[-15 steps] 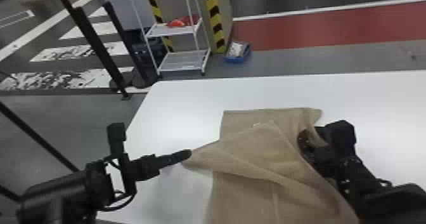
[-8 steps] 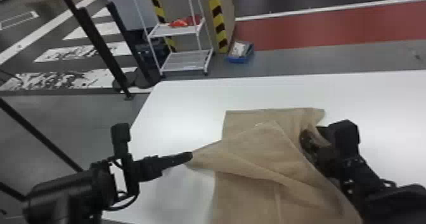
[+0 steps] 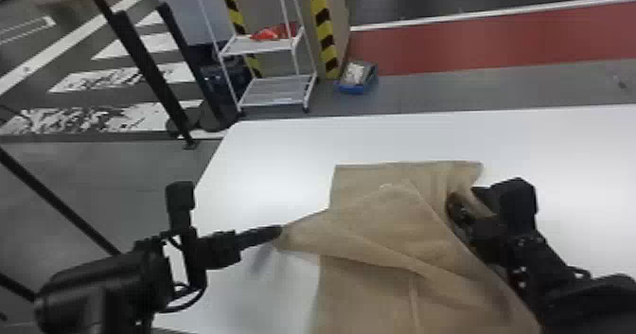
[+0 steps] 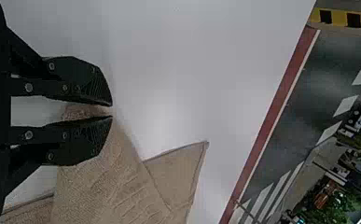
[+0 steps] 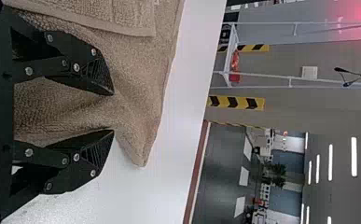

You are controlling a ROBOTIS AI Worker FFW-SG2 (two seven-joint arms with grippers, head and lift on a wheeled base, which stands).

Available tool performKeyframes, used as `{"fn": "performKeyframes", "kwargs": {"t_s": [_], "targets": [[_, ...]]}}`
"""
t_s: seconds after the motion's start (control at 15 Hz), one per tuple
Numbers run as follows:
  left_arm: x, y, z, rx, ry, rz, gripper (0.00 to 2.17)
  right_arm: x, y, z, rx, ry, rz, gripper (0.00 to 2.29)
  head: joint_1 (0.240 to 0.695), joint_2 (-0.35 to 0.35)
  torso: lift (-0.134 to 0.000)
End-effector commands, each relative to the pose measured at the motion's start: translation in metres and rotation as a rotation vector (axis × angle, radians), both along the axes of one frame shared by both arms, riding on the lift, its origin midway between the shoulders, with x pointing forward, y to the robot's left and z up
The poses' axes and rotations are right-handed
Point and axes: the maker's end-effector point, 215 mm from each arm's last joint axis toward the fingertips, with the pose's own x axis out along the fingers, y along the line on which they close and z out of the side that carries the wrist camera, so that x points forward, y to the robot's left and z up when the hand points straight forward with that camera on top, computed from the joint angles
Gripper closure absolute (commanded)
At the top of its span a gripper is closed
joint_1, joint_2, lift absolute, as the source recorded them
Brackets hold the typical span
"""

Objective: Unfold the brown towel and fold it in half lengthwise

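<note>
Left end effector (image 4: 112, 111) has its two fingers almost together, and it is pinching a corner (image 3: 291, 241) of the brown towel (image 3: 369, 224). Right end effector (image 5: 114, 113) is different: its fingers are only part shut, and a soft fold (image 5: 75, 116) of the towel is caught between them, so I judge that this side has a grip too.

The towel is on the white tabletop (image 3: 265, 167), mostly between the two end effectors. From the left end effector, the upper layer (image 3: 393, 224) goes across toward the right one, with slanting creases. The lower layer (image 3: 355, 290) extends nearer to the robot than both of them, and the far edge (image 3: 402, 165) is beyond both. One free corner (image 5: 141, 158) sticks out just past the tips of the right end effector.

In my judgement, the step in hand is the unfolding, because the layers are crossed and the lengthwise fold is not yet begun. The next move probably asks the right end effector to close anew on one layer only, near that free corner, while the left one holds its own corner. After this, both should draw apart gently. If the right side takes two layers, the towel may open crookedly.
</note>
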Motion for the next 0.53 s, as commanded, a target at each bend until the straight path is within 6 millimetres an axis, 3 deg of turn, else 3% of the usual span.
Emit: {"fn": "performKeyframes", "kwargs": {"t_s": [0.0, 0.33, 0.47], "targets": [[-0.003, 0.001, 0.000, 0.004, 0.002, -0.012, 2.15, 0.001, -0.001, 0.002, 0.002, -0.003, -0.004, 0.70, 0.695, 0.321, -0.123], [0.003, -0.003, 0.009, 0.010, -0.035, -0.036, 2.15, 0.001, -0.008, 0.000, 0.003, 0.001, -0.017, 0.70, 0.695, 0.316, -0.123], [0.011, -0.004, 0.033, 0.009, -0.086, -0.057, 2.15, 0.003, -0.026, 0.008, 0.013, -0.001, -0.055, 0.69, 0.695, 0.310, -0.123]]}}
